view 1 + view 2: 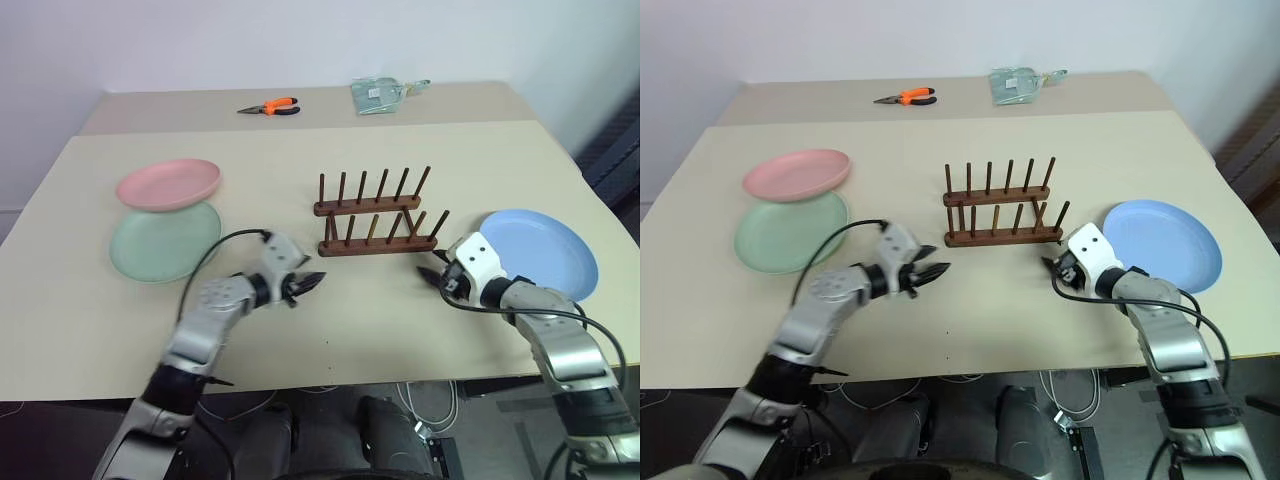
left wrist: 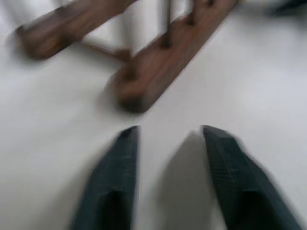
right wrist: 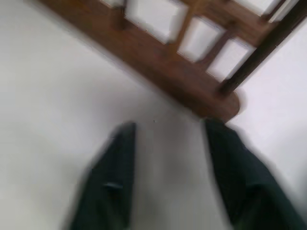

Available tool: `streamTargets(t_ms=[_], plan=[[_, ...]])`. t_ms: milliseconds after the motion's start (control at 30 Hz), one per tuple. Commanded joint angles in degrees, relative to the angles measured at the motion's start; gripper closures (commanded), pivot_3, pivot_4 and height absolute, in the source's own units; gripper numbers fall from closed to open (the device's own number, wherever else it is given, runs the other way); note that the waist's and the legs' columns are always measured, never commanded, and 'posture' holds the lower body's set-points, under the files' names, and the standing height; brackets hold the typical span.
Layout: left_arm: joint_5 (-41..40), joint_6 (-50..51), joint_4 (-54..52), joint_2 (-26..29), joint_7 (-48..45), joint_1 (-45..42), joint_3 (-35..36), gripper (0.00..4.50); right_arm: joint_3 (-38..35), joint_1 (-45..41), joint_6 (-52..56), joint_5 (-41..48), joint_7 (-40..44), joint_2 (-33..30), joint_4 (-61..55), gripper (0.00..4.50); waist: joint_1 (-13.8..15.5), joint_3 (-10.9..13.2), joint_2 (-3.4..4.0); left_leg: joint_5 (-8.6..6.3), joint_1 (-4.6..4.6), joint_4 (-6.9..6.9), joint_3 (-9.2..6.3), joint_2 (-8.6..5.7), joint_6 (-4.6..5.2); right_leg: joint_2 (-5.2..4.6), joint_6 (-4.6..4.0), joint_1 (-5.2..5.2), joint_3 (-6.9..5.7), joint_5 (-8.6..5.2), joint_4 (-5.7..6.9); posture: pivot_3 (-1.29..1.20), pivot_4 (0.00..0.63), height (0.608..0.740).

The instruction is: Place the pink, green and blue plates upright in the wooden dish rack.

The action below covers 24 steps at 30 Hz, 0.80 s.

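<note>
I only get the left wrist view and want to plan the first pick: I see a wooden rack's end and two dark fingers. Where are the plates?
Observer: The pink plate and the green plate lie on the table at the robot's left, pink overlapping green.
Operator: And the blue one?
Observer: The blue plate lies flat right of the rack.
Operator: Is the rack loaded?
Observer: No, nothing stands between its pegs.
Operator: The other arm?
Observer: The right gripper is open, empty, near the rack's right end.
</note>
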Motion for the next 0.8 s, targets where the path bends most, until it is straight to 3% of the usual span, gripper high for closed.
streamTargets(t_ms=[33, 167, 333, 500, 667, 800], plan=[[-4.3, 2.5, -3.9, -0.4, 8.2, -5.0, 10.9, 0.13, -1.4, -0.7, -0.1, 1.1, 0.8, -0.9, -3.9, 0.15, 0.4, 0.0, 0.00, 0.00, 0.03, 0.05, -0.03, -0.01, -0.01, 0.00, -0.01, 0.05, 0.01, -0.01, 0.01, 0.00, 0.150, 0.740], [0.7, 8.1, 0.1, -5.0, 35.5, -16.2, 23.9, 0.05, 0.5, -1.7, -1.3, 0.1, 1.7, -0.5, -2.2, 0.06, 0.8, 0.1, -0.18, 0.00, 0.12, 0.12, -0.03, -0.09, -0.02, -0.04, 0.01, 0.29, 0.00, -0.03, -0.06, 0.00, 0.150, 0.740], [3.2, 13.9, -2.3, -11.5, 56.8, -22.0, 34.4, 0.05, 2.0, -4.7, -2.9, -0.9, 1.9, 0.2, 1.4, 0.06, 0.6, 0.1, -0.32, 0.00, 0.13, 0.04, 0.00, -0.16, -0.04, -0.04, 0.21, 0.23, 0.06, 0.01, -0.12, 0.00, 0.150, 0.740], [-1.1, 19.8, -0.2, -12.6, 59.6, -23.7, 38.8, 0.05, 3.2, -6.0, -5.2, -2.0, 2.3, 0.8, 3.9, 0.06, 0.8, 0.2, -0.47, 0.05, 0.08, -0.01, -0.02, -0.14, -0.15, 0.01, 0.21, 0.17, 0.00, 0.01, -0.09, 0.00, 0.150, 0.740], [-7.3, 19.6, 13.2, -10.0, 59.4, -27.3, 47.2, 0.05, 3.4, -5.5, -6.0, -1.9, 1.3, 2.4, 3.6, 0.06, 0.7, 0.2, -0.49, 0.06, 0.13, 0.09, -0.03, -0.17, -0.17, 0.00, 0.20, 0.26, -0.02, 0.02, -0.03, 0.00, 0.150, 0.740], [-10.8, 17.0, 22.3, -7.1, 55.7, -30.6, 48.0, 1.30, 3.6, -3.3, -7.0, -3.0, 0.2, 3.1, 2.4, 0.00, 0.6, 0.2, -0.53, 0.07, 0.10, 0.04, -0.04, -0.16, -0.19, 0.02, 0.19, 0.18, -0.02, 0.02, -0.02, 0.00, 0.150, 0.740]])
